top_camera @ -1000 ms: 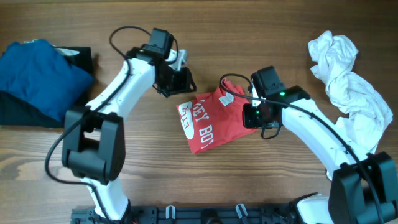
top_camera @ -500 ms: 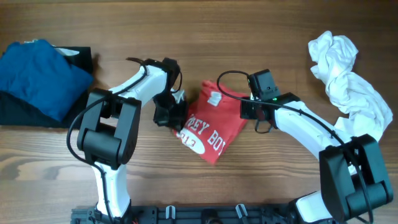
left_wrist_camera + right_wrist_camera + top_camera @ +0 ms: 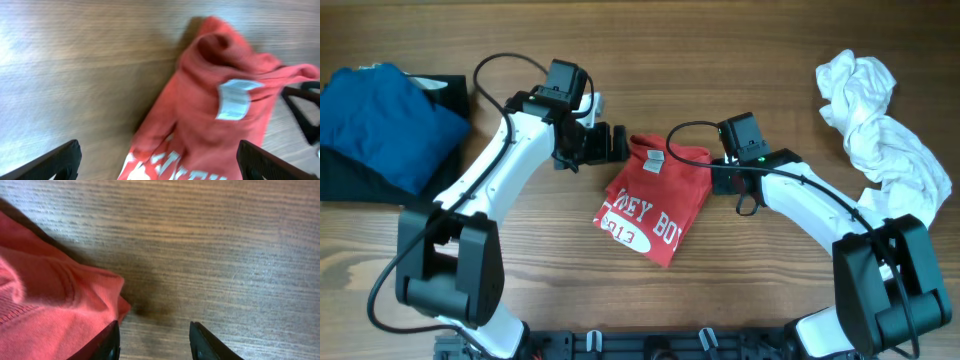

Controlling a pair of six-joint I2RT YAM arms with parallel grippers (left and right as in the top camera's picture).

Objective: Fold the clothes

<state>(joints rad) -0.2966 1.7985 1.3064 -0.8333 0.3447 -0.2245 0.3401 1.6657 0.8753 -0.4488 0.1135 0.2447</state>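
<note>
At centre of the table [image 3: 770, 300], the red T-shirt [image 3: 655, 200] lies roughly folded, lettering up (neck label at its 12 o'clock edge). The left gripper [image 3: 610, 143], at the shirt's 10 o'clock, has its jaws wide apart and holds nothing. The right gripper [image 3: 715, 180], at 2 o'clock, has its jaws apart over bare wood, the cloth just beside one finger. The white garment [image 3: 875, 130] is heaped at the table's 2 o'clock. The blue garment [image 3: 380, 120] lies atop the black garment [image 3: 350, 180] at 10.

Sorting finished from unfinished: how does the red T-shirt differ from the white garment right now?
The red T-shirt lies fairly flat in a compact fold mid-table; the white garment is a crumpled, twisted heap towards the right side. The red T-shirt carries white printed lettering and a neck label; the white garment looks plain. Both are soft cloth resting on the wooden table.
</note>
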